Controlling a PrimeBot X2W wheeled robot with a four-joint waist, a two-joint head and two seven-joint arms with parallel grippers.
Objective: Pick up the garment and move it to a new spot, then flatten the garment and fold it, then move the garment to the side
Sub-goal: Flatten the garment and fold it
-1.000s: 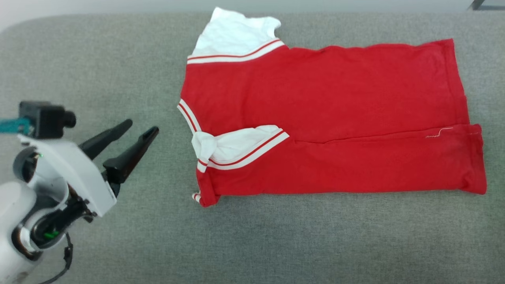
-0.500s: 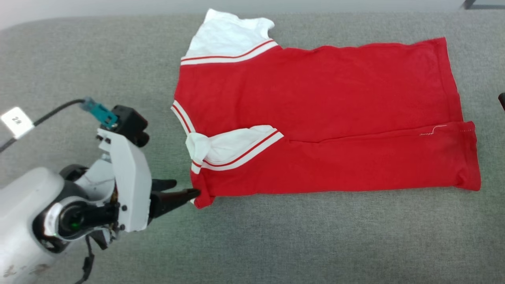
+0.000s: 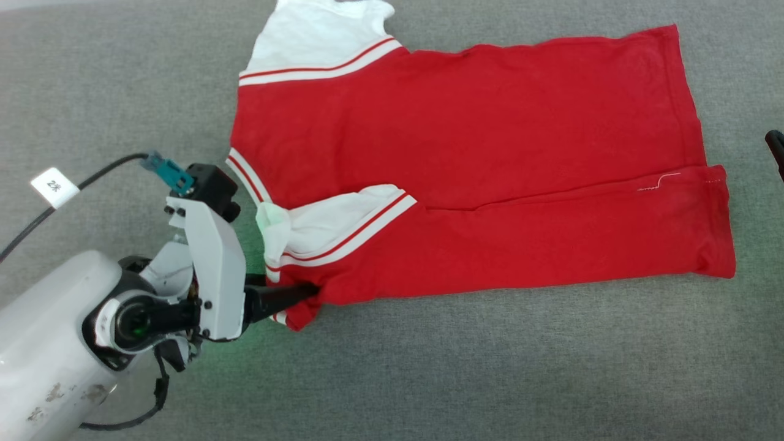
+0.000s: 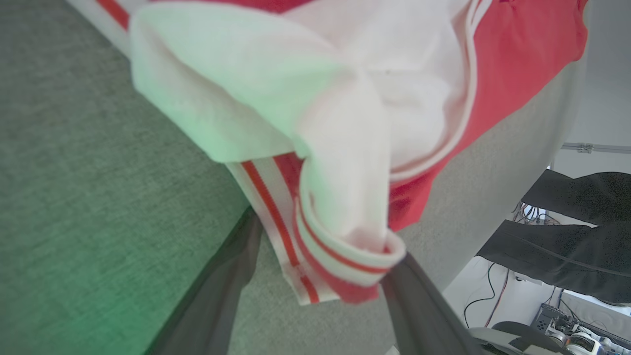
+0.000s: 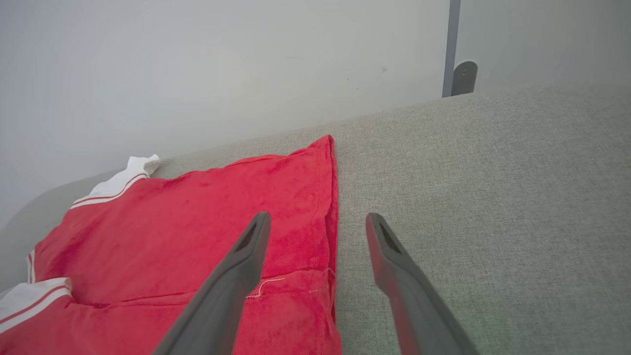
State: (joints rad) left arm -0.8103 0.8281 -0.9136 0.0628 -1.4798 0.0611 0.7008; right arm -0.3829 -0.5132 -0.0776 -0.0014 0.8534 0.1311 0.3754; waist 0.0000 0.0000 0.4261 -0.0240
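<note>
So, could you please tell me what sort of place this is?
Probably a robotics lab or test room: a red garment lies on a grey fabric-covered surface against a plain pale wall, with loose cables and electronic gear beyond its edge.

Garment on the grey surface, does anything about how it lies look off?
Yes. On the garment, the near white sleeve is bunched into a twisted lump instead of lying flat, and a loose white thread curls near the hem.
</note>
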